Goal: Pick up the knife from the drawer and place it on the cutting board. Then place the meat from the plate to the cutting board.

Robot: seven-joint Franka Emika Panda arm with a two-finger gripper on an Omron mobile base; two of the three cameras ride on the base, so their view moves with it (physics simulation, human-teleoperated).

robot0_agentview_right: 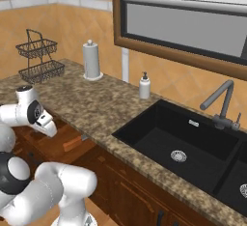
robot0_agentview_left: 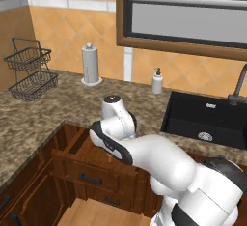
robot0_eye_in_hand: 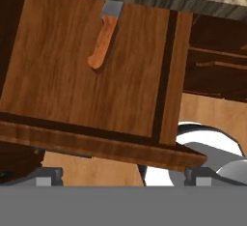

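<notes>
The drawer [robot0_eye_in_hand: 67,90] stands pulled out below the granite counter, its dark bar handle [robot0_agentview_left: 90,177] on the front. The knife [robot0_eye_in_hand: 102,41] lies flat near the back of the drawer's wide compartment. Its orange handle [robot0_agentview_right: 72,144] points toward the drawer front and its grey blade [robot0_eye_in_hand: 112,8] runs under the counter edge. My gripper [robot0_eye_in_hand: 123,176] hangs above the drawer's front edge, open, fingertips [robot0_eye_in_hand: 48,174] wide apart, holding nothing and well short of the knife. The cutting board, the plate and the meat are out of view.
On the counter [robot0_agentview_left: 43,119] stand a wire basket rack [robot0_agentview_left: 31,70], a paper towel holder [robot0_agentview_left: 90,64] and a soap dispenser [robot0_agentview_left: 157,81]. A black sink [robot0_agentview_left: 207,119] with a faucet [robot0_agentview_right: 219,104] lies to the right. The counter overhangs the drawer's back.
</notes>
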